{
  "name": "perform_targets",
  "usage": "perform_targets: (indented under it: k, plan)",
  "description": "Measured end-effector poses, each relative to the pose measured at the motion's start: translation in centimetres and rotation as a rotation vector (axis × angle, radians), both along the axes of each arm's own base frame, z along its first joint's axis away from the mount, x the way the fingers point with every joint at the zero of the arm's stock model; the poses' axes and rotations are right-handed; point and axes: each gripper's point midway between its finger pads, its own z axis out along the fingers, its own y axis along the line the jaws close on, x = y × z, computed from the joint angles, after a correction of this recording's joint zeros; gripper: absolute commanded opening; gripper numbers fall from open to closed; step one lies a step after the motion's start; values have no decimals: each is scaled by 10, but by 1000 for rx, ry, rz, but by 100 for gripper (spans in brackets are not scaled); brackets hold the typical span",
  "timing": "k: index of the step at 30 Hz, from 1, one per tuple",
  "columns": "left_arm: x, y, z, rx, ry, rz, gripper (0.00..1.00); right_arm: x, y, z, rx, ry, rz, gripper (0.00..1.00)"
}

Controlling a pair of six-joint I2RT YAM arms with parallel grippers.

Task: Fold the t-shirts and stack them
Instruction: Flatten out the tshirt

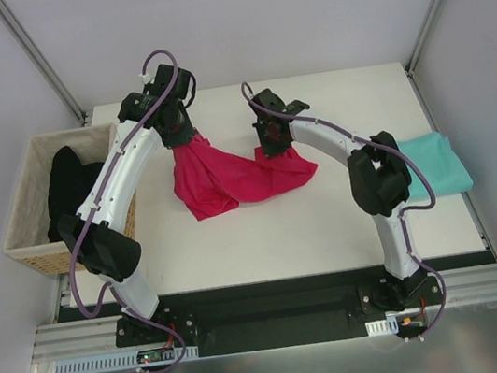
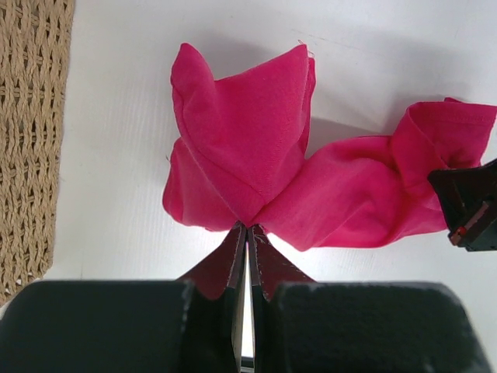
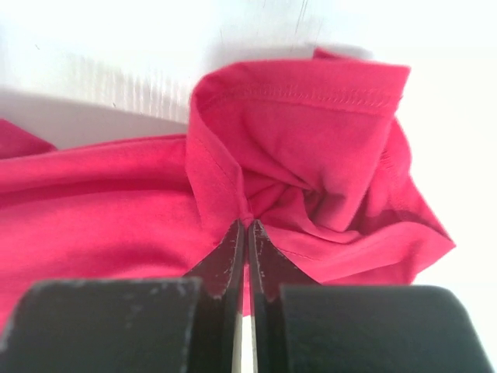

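A woven basket [image 1: 30, 249] sits at the left of the frame, on the left edge of the white table [image 1: 265, 231] — a heap of black cloth [image 1: 64, 187] lies inside it. Along the table's near edge runs a black plate [image 1: 266, 299], and below that a silver metal rail [image 1: 280, 328]. Two slanted metal posts — one at upper left [image 1: 37, 59], one at upper right — rise against pale walls.

Bright, even light; wrist foregrounds blurred.
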Motion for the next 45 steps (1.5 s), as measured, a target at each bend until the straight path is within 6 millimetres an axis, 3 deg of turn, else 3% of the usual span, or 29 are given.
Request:
perform_targets:
  k: [6, 14, 18, 22, 28, 45]
  plan:
    - [0, 0, 0, 0, -1, 1, 0, 25, -17, 31, -7, -70, -31, 1]
    - [-2, 2, 7, -6, -17, 2, 0, 49, -81, 107, -24, -226, -137, 1]
    - [-5, 5, 17, -9, -45, 7, 0, 50, -103, 148, -34, -318, -163, 1]
    - [-10, 11, 28, -8, -76, 17, 0, 48, -121, 178, -44, -383, -185, 1]
    - [-17, 21, 46, -2, -132, 39, 0, 44, -149, 209, -68, -455, -220, 1]
    - [-20, 50, 85, 45, -265, 83, 0, 27, -193, 309, -202, -720, -269, 1]
